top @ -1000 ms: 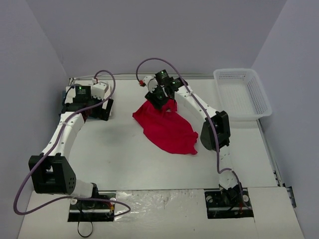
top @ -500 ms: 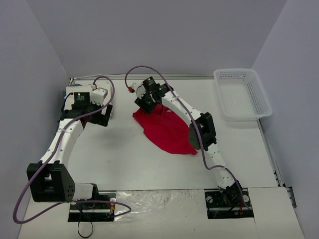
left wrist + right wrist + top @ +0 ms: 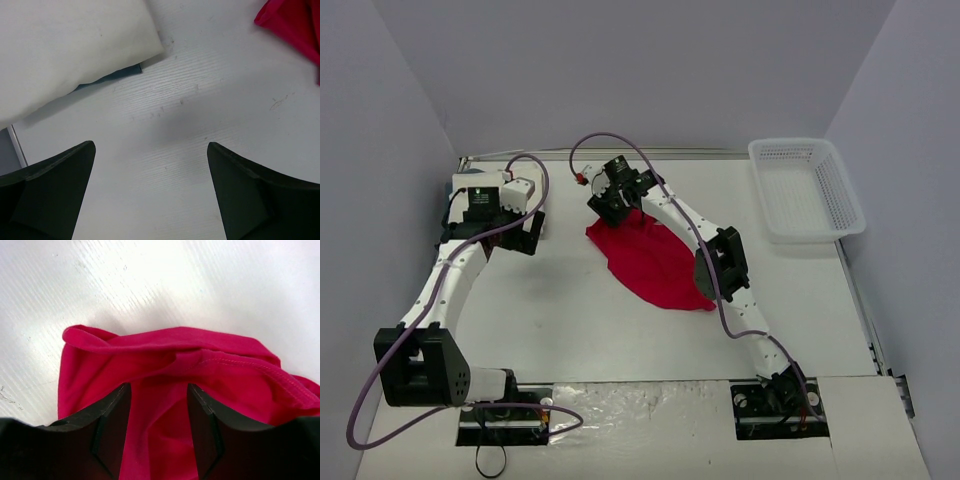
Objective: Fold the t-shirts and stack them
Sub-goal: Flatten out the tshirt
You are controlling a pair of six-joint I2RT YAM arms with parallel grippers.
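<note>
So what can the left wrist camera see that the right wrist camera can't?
Only the left wrist view shows the folded white t-shirt, a dark teal scrap peeking out beneath it, and the left end effector wide open over bare table. Only the right wrist view shows the right end effector partly open over a bunched fold of the red t-shirt. Both show that red t-shirt, just a corner in the left view, and the white table.

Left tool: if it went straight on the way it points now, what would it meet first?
The left tool, open, would most likely meet bare table first. The white folded t-shirt lies off to one side and the red t-shirt to the other, neither in its line; depth is unclear.
</note>
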